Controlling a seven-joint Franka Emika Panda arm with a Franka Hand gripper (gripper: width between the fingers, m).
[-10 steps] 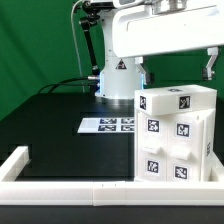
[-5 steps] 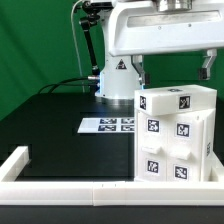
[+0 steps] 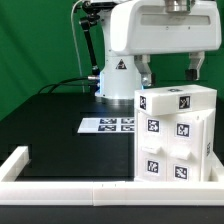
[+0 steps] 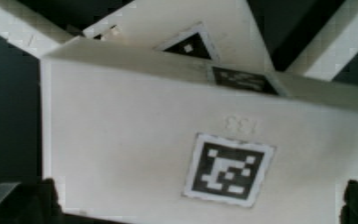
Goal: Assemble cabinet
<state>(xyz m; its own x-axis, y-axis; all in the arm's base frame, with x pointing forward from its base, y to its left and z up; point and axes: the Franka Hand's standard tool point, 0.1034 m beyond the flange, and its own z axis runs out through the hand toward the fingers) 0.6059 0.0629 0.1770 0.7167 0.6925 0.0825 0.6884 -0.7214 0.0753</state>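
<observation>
The cabinet (image 3: 176,135) stands on the tabletop (image 3: 60,125) at the frame's lower right, the marker board (image 3: 108,125) lying just left of it, the claw (image 3: 170,72) above.

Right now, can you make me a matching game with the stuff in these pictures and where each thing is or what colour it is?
Things:
1. cabinet
2. marker board
3. gripper
4. border frame

Clues:
A. lying flat on the black table
B. hanging above the cabinet
C. low white edge along the front
D. tall white box at the exterior view's right, covered in tags

Pairs: 1-D, 2-A, 3-B, 4-C
</observation>
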